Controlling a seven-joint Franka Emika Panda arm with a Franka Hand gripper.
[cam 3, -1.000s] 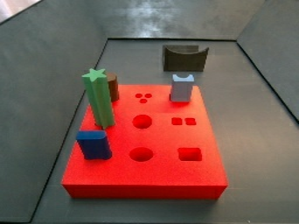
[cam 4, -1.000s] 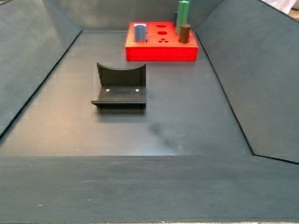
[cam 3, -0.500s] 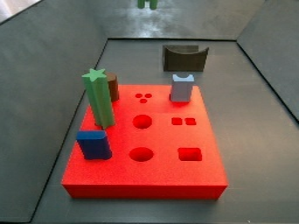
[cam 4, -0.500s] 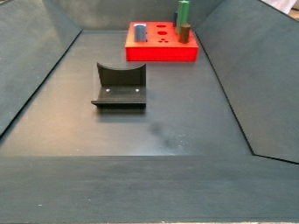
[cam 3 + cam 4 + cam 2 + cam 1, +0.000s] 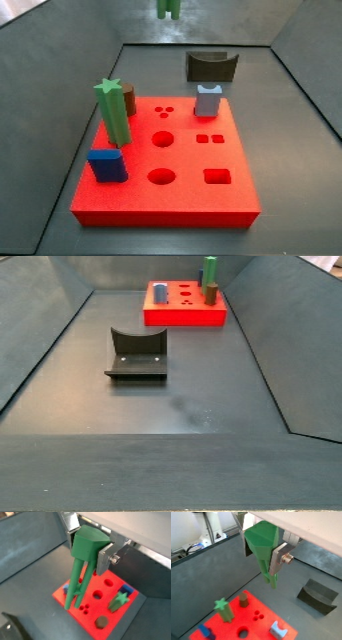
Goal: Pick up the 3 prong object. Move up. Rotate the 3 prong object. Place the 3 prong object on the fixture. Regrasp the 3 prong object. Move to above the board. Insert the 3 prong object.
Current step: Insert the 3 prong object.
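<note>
My gripper (image 5: 262, 554) is shut on the thick head of the green 3 prong object (image 5: 261, 539), its rods pointing down. It also shows in a wrist view (image 5: 87, 549), where its rods hang over the red board (image 5: 101, 606). In a side view only the rod tips (image 5: 167, 10) show, high above the far end of the board (image 5: 187, 190). The three-dot holes (image 5: 163, 110) are open. The dark fixture (image 5: 210, 67) stands beyond the board, empty, and shows in a side view (image 5: 138, 354). The gripper is out of that view.
On the board stand a green star post (image 5: 114, 110), a brown peg (image 5: 130, 100), a blue block (image 5: 107, 165) and a grey-blue peg (image 5: 209, 100). Round and square holes are open. Sloped dark walls (image 5: 54, 90) enclose the floor.
The green rod tips have come into the top of a side view, where nothing showed at first. The board, pegs and fixture have not moved.
</note>
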